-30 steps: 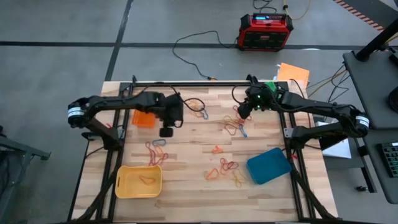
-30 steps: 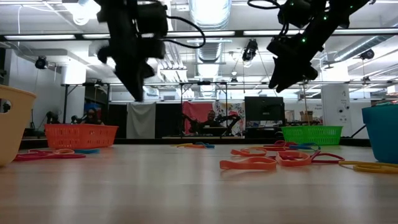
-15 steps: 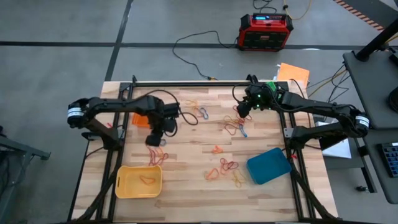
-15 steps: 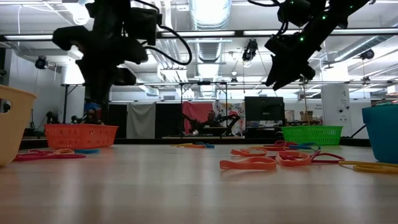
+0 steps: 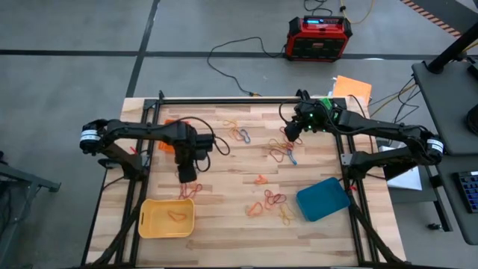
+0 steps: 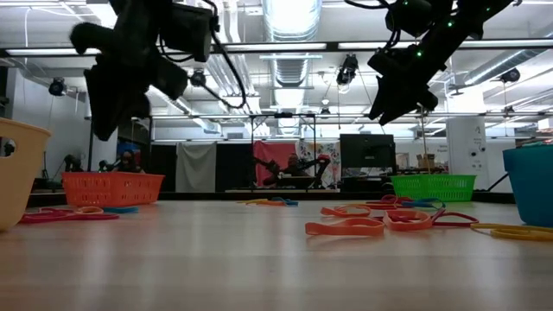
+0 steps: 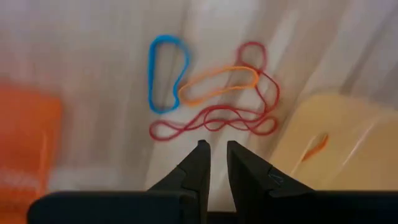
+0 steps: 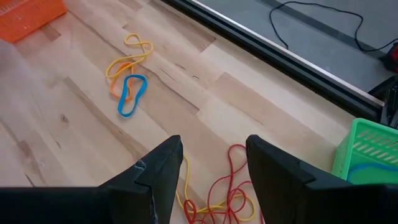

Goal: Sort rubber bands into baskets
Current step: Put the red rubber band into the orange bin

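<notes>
The left end effector (image 5: 187,176) is hanging above the tabletop (image 5: 224,224) on its left side, just beyond the far edge of the yellow basket (image 5: 166,218). Its fingers (image 7: 198,163) are standing almost together with only a narrow slit between them, and they are gripping nothing. Directly beneath it, a small cluster of rubber bands (image 7: 214,99) is lying on the wood: a blue loop (image 7: 165,73), an orange loop (image 7: 219,84) and a long red loop (image 7: 213,121), the orange and red ones overlapping. The yellow basket is sitting at the near left corner and is holding one orange band (image 5: 176,217). The orange basket (image 6: 112,187) is sitting at the far left of the tabletop and is largely covered by the left arm in the overhead view.

The right end effector (image 5: 290,134) is hovering over the far right area of the tabletop. Its fingers (image 8: 155,168) are partly open and are carrying nothing. Below it, a tangle of red and yellow bands (image 8: 224,193) is lying on the wood, and a blue band (image 8: 132,95) with a yellow one (image 8: 127,57) is lying farther left. The green basket (image 8: 370,155) is sitting at the far right corner with a blue band inside. The blue basket (image 5: 323,199) is resting at the near right, tilted askew, with more bands (image 5: 270,202) scattered just to its left.
</notes>
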